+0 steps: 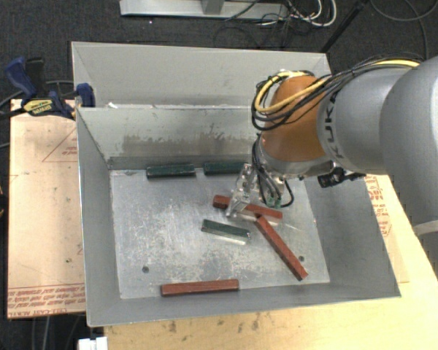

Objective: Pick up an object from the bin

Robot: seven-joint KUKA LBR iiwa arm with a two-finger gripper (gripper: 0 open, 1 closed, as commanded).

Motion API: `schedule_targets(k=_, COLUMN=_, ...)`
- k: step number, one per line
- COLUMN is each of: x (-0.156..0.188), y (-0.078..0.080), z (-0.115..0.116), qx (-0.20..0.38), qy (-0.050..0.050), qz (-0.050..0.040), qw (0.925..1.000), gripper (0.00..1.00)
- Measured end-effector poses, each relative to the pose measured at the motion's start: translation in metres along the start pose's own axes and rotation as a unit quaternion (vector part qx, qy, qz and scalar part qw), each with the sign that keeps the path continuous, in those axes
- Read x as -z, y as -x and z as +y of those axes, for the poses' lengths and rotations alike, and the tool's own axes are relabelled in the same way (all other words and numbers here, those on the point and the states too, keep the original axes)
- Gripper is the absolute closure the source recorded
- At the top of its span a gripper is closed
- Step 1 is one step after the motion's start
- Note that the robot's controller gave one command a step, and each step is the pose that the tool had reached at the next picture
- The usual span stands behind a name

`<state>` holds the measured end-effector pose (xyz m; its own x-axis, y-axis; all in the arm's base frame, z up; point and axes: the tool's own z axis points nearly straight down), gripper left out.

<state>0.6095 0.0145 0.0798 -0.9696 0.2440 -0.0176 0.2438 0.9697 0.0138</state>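
Observation:
My gripper hangs low in the middle of the bin, its metal fingers down at a short reddish-brown bar that runs off to the right beneath them. A longer reddish-brown bar slants from just right of the fingers toward the bin's front right. A dark green bar with a pale edge lies just in front of the gripper. The view does not show how far apart the fingers stand, nor anything gripped between them.
Two dark green bars lie along the back wall. Another reddish-brown bar lies by the front wall. The arm with its orange cover and cables reaches in from the right above the bin's back right.

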Motion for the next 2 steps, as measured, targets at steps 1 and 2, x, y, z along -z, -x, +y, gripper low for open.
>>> schedule_targets(k=1, x=0.0, y=0.0, z=0.0, qx=0.0, qy=0.0, qz=0.0, qw=1.0, gripper=1.0)
schedule_targets(k=2, x=0.17, y=0.024, z=0.016, qx=0.032, qy=-0.005, qz=0.0032, qw=0.9995, gripper=1.0)
